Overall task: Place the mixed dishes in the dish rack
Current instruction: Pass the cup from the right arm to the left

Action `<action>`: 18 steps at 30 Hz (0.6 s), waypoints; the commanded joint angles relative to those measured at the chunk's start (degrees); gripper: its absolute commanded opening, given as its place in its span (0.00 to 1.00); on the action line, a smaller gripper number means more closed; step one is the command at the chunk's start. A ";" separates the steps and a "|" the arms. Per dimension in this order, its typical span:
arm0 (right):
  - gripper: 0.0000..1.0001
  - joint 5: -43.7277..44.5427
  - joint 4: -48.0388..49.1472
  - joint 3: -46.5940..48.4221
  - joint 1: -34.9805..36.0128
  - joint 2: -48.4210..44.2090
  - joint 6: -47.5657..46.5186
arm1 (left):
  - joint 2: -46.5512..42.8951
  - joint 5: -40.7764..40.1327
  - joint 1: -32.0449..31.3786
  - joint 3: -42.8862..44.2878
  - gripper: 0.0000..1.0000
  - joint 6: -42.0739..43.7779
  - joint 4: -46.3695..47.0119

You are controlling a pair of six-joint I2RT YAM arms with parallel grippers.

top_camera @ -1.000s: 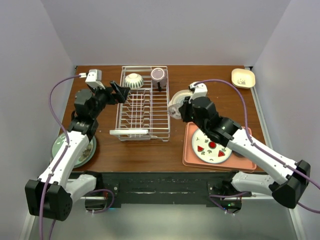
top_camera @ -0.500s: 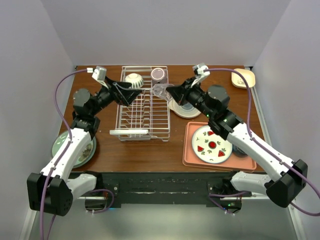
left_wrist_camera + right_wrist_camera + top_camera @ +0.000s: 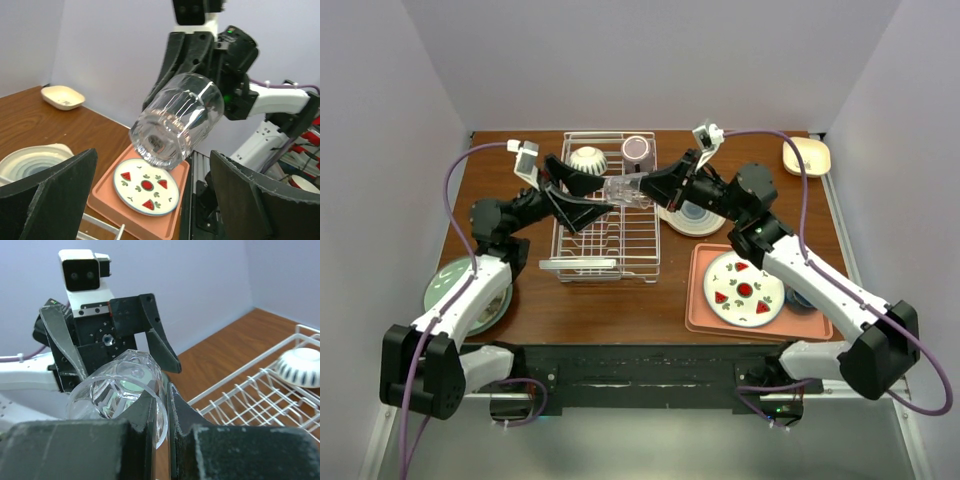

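Small clear ribbed glass tumbler is off the table, held on its side in the air above the far half of the rectangular white wire dish rack. Its base points at the left arm and its mouth at the right arm. Right gripper is pinching the tumbler's rim, with the wall of the glass squeezed between its two fingers. Left gripper faces the base, fingers spread wide, one on either side of it and clear of the glass. In the rack's far end sit a white dark-striped bowl and a translucent purple cup. Right of the rack is a stack of cream plates. Nearer is a flat salmon-pink tray carrying a watermelon-patterned plate. A pale green plate lies at the table's near left.
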 commanded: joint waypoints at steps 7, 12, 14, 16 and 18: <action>0.00 -10.83 15.23 0.21 0.00 2.77 9.49 | 0.67 3.96 -1.15 -2.28 0.86 -12.09 20.44; 0.00 -12.51 18.93 0.03 0.08 3.82 11.79 | 1.46 4.14 -1.24 -2.73 0.85 -15.43 26.42; 0.00 -13.03 19.71 -0.14 0.00 4.17 12.49 | 1.90 3.70 -1.24 -2.55 0.86 -16.40 27.65; 0.00 -13.21 19.98 -0.23 0.08 4.61 13.02 | 2.08 3.09 -1.24 -2.29 0.86 -16.49 27.57; 0.00 -13.91 20.16 0.03 0.08 4.96 13.37 | 2.34 2.64 -1.24 -2.20 0.86 -16.49 27.48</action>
